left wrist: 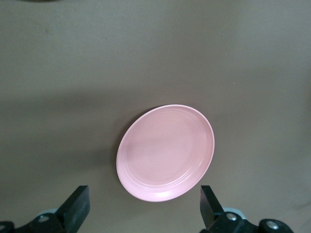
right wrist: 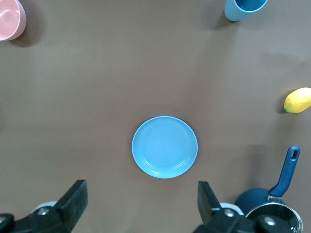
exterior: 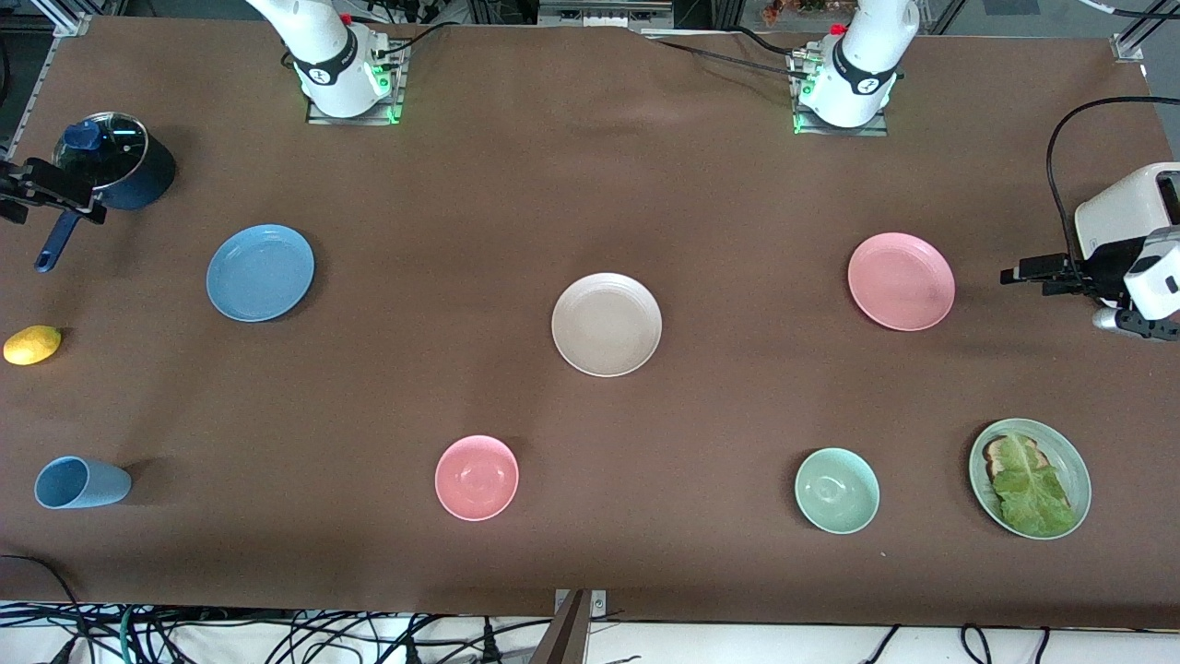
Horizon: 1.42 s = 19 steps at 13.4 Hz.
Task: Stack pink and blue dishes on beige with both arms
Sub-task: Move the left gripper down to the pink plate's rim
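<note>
The beige plate (exterior: 607, 324) lies in the middle of the table. The blue plate (exterior: 260, 273) lies toward the right arm's end and shows in the right wrist view as the blue plate (right wrist: 164, 146). The pink plate (exterior: 901, 280) lies toward the left arm's end, seen closer as the pink plate (left wrist: 165, 153). My right gripper (exterior: 51, 189) hangs open and empty over the table's edge by the pot, with open jaws at the right gripper (right wrist: 142, 194). My left gripper (exterior: 1021, 274) hangs open and empty beside the toaster, short of the pink plate, also open at the left gripper (left wrist: 143, 199).
A dark blue pot (exterior: 115, 171) with a glass lid, a lemon (exterior: 32, 344) and a blue cup (exterior: 81, 482) sit at the right arm's end. A pink bowl (exterior: 477, 477), a green bowl (exterior: 836, 490) and a green plate (exterior: 1079, 480) with toast lie nearer the camera. A white toaster (exterior: 1129, 217) stands at the left arm's end.
</note>
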Motion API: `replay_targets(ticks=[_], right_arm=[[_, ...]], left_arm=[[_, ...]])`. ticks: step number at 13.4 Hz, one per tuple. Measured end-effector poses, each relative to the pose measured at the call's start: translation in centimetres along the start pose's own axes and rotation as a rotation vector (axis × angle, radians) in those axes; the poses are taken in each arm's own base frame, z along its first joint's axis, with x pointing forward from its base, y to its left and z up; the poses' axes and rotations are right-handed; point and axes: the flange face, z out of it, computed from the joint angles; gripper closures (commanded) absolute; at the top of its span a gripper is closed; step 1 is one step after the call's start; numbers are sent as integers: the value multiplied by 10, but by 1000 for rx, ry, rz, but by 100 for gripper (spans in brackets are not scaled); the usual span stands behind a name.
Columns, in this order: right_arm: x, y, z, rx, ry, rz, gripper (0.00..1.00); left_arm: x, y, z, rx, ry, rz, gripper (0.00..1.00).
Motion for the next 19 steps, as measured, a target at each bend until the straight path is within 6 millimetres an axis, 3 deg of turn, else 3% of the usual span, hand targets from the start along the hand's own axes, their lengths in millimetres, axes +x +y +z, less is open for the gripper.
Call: replay_targets(ticks=[9, 19], right_arm=[[0, 0, 0, 0, 0, 0, 0], [0, 0, 0, 0, 0, 0, 0]], left_arm=[[-40, -35, 94, -63, 117, 68, 0], [-50, -62, 137, -106, 129, 64, 1]])
